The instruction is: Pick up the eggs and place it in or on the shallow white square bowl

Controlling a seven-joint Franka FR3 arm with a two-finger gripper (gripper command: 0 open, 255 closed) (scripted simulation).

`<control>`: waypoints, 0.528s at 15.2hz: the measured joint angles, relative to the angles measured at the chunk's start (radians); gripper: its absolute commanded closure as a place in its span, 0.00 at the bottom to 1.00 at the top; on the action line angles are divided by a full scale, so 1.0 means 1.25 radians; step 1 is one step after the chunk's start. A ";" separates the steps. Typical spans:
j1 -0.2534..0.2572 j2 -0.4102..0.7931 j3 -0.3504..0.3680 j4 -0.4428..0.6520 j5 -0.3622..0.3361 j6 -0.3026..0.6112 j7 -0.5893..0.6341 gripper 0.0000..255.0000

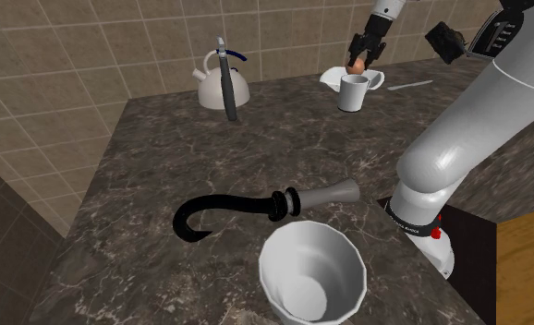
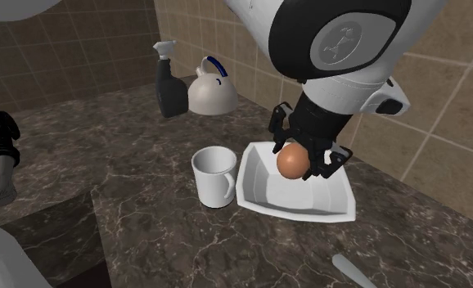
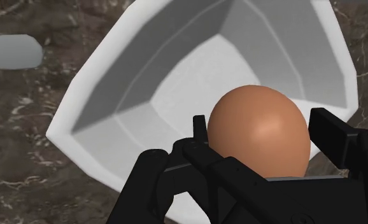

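Observation:
A brown egg (image 3: 259,130) is clasped between my black fingers and hangs just above the shallow white square bowl (image 3: 144,95). In the second exterior view my gripper (image 2: 296,164) holds the egg (image 2: 291,161) over the bowl (image 2: 263,192), a little above its floor. From the shoulder view the gripper (image 1: 358,65) with the egg (image 1: 356,66) is at the far end of the counter, over the bowl (image 1: 333,78), which is partly hidden behind a white mug (image 1: 353,92).
A white mug (image 2: 214,176) stands right beside the bowl. A kettle (image 1: 221,85) and a dark spray bottle (image 1: 226,83) stand at the back by the tiled wall. Nearer the stand lie a black hooked tool (image 1: 256,208) and a large white cup (image 1: 311,272). A pale utensil (image 2: 353,272) lies near the bowl.

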 measured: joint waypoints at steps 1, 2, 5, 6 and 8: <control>0.000 0.000 0.000 -0.001 0.000 0.001 0.000 1.00; 0.000 0.000 0.000 -0.001 0.000 0.001 0.000 1.00; 0.000 0.000 0.000 -0.001 0.000 0.001 -0.001 0.00; 0.000 0.000 0.000 -0.001 0.000 0.001 -0.001 0.00; 0.000 0.000 0.000 -0.001 0.000 0.002 -0.001 0.00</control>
